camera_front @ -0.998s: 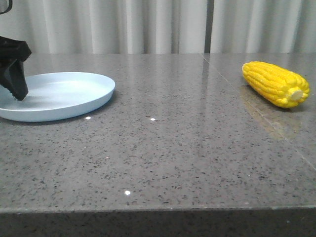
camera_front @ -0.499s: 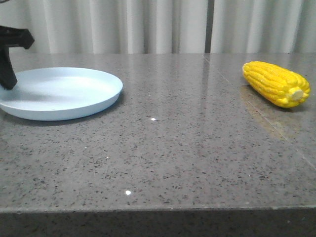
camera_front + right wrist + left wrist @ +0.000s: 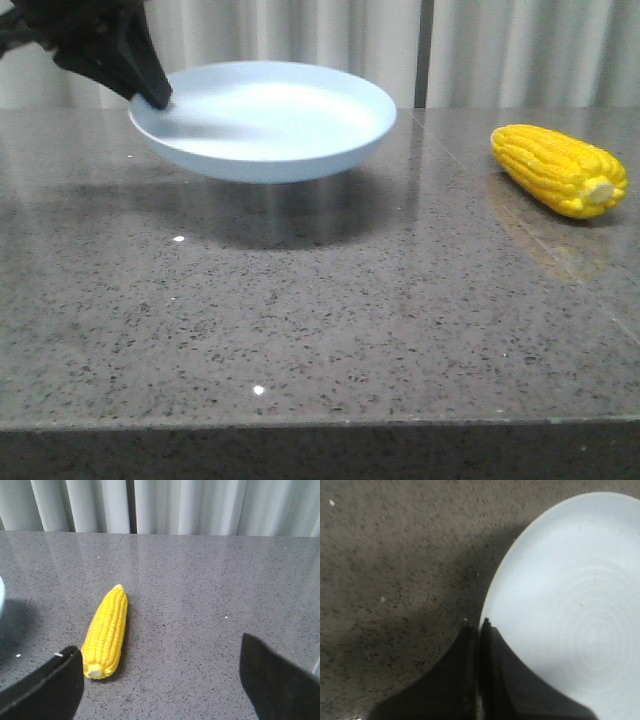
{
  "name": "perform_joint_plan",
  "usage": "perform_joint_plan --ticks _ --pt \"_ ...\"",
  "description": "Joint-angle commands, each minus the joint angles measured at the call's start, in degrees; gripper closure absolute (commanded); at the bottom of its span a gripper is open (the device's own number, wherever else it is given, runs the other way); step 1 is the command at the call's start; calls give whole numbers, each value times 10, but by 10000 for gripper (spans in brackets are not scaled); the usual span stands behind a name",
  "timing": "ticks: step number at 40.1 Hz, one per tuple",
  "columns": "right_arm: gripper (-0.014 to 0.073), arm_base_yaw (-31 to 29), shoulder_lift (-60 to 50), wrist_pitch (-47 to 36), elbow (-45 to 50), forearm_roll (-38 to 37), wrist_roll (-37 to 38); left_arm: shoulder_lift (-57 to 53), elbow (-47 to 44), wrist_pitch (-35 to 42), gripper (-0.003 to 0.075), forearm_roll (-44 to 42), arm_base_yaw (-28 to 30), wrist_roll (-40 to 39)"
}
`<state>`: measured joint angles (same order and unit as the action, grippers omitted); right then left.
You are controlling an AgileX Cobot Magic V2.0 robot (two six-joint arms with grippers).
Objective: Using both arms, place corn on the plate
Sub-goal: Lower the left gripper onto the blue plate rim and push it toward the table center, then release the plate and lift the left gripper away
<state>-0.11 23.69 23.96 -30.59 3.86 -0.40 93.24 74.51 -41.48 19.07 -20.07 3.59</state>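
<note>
The left gripper (image 3: 152, 95) is clamped on the rim of the plate (image 3: 270, 120), holding it clear of the table (image 3: 330, 320) (a shadow lies beneath). The corn (image 3: 558, 168) lies on the table, well apart to the right, pale stub toward the camera. The right gripper (image 3: 160, 680) hangs spread apart, 2 fingers wide, high above the table, well away from the corn.
</note>
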Motion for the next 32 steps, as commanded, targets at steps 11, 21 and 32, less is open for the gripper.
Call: perform_joint_plan --ticks 11,21,32 --pt "-59 -3 7 -44 -21 3 -5 25 21 38 505 25 -18 0" --pt "-59 -3 7 -44 -21 3 -5 -39 24 40 265 -38 12 -8" --pt "-59 -3 7 -44 -21 3 -5 -152 -29 4 591 -136 96 -26"
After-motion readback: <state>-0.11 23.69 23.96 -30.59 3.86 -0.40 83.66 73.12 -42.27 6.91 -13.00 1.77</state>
